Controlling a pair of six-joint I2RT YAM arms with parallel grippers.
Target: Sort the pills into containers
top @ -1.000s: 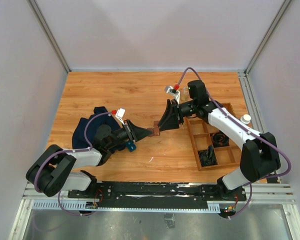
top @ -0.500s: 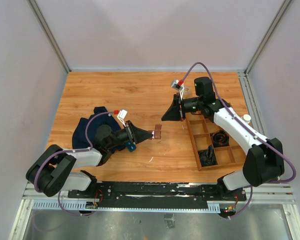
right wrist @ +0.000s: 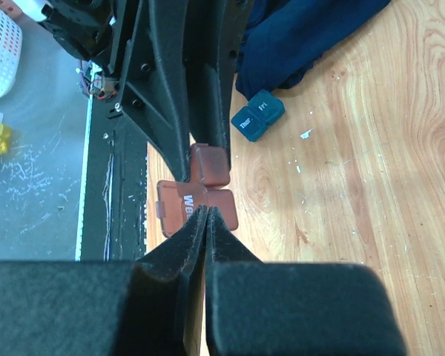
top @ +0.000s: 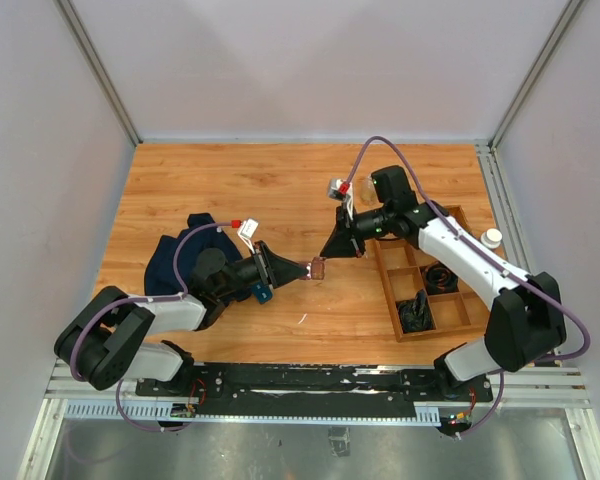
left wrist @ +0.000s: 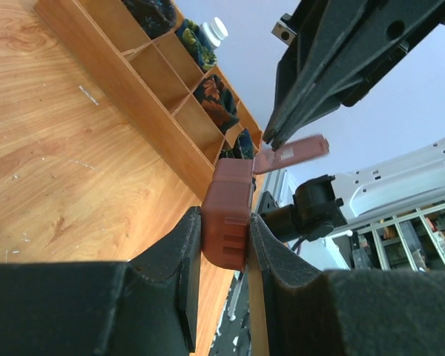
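Right gripper [top: 330, 250] swings back down to the small reddish-brown box [left wrist: 228, 211], fingers pinched shut right at its flipped-open lid [left wrist: 293, 153]; left gripper [top: 302, 268] clamps the box body

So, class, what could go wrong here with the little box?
The brown box is pinched by one end in the left jaws; a push from the right jaws could twist it loose. Its open lid sits at their shut tips and could bend or flip closed.
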